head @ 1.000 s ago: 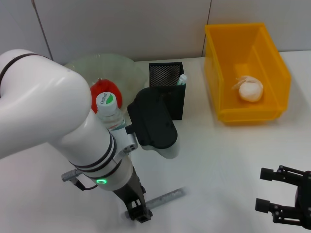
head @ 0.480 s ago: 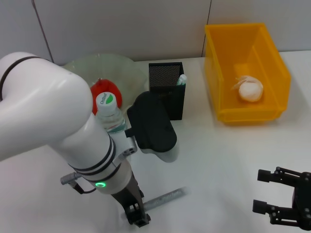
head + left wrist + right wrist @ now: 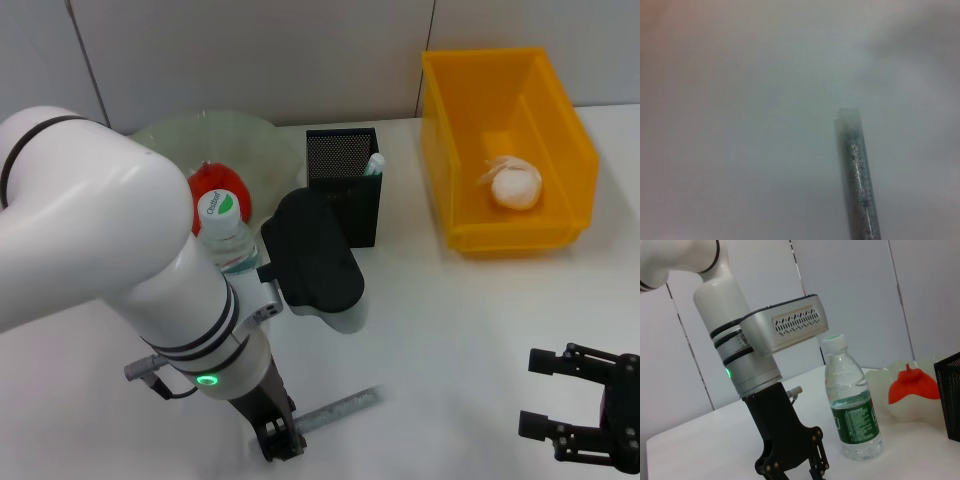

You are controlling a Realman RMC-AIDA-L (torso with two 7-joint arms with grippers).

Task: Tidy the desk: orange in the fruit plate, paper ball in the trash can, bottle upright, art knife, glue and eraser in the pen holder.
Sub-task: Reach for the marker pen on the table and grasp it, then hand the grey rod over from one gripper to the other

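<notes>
The grey metal art knife (image 3: pixel 340 408) lies on the white desk at the front; the left wrist view shows it close up (image 3: pixel 857 180). My left gripper (image 3: pixel 280 442) stands low over the knife's near end, fingers (image 3: pixel 815 462) spread apart. The clear bottle (image 3: pixel 224 232) stands upright behind the left arm, also in the right wrist view (image 3: pixel 854 410). The orange (image 3: pixel 215 183) lies in the glass fruit plate (image 3: pixel 160 135). The paper ball (image 3: pixel 516 185) lies in the yellow trash bin (image 3: pixel 560 140). The glue (image 3: pixel 373 163) stands in the black pen holder (image 3: pixel 345 190). The eraser is hidden. My right gripper (image 3: pixel 590 418) is open and empty at the front right.
My large white left arm (image 3: pixel 120 270) covers much of the desk's left side and hides part of the plate. The pen holder and bin stand along the back. Bare desk lies between the knife and the right gripper.
My left gripper has moved a little sideways at the knife's near end. The right gripper has barely moved. The knife lies where it was.
</notes>
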